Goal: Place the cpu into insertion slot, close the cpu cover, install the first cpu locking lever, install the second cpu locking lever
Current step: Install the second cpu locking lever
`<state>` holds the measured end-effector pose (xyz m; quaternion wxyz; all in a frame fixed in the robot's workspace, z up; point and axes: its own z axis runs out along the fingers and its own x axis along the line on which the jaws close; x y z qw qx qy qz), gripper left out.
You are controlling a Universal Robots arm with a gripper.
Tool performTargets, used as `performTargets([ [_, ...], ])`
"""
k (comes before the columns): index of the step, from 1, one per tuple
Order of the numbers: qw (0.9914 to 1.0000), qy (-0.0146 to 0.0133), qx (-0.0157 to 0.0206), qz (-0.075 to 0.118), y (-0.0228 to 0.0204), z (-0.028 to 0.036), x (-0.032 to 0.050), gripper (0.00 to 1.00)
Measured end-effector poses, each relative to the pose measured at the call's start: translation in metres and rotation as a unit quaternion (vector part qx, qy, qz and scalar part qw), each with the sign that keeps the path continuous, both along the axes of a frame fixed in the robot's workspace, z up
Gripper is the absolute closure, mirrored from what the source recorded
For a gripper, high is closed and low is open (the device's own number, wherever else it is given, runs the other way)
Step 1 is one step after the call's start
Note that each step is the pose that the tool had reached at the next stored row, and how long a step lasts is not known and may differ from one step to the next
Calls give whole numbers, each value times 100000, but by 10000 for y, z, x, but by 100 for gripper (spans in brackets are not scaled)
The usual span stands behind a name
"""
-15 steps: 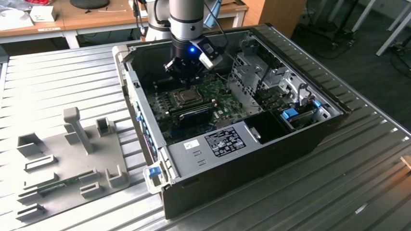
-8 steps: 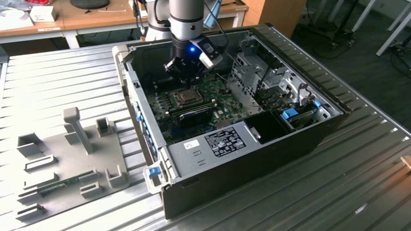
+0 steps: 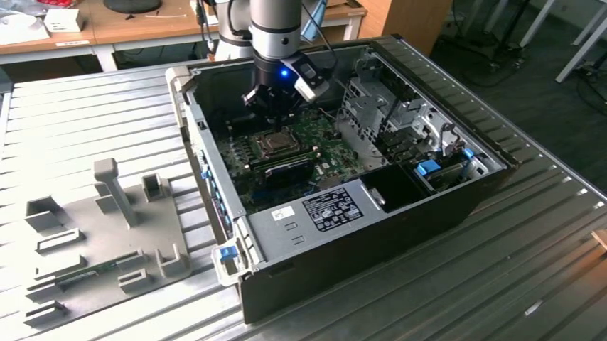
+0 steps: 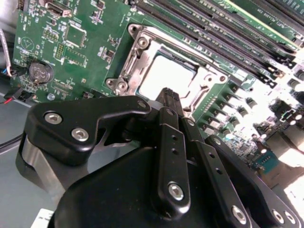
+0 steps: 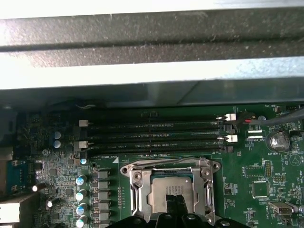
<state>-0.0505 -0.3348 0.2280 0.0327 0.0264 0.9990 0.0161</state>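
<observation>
The cpu lies flat in the insertion slot on the green board, its silver top showing. The shiny cpu cover lies down around it as a frame. My black gripper hangs inside the open computer case, right over the cpu, with its fingertips shut together and nothing between them. Whether the tips touch the chip I cannot tell. Thin metal lever rods run along the sides of the socket in the first wrist view.
Long black memory slots run beside the socket. A coin battery sits near the board's corner. The case wall stands close. A drive cage sits inside the case and a grey fixture plate lies beside the case.
</observation>
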Motion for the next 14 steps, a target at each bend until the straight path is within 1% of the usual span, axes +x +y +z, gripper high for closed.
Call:
performTargets([
  [14, 100000, 0, 9, -4, -38, 0, 0, 90],
])
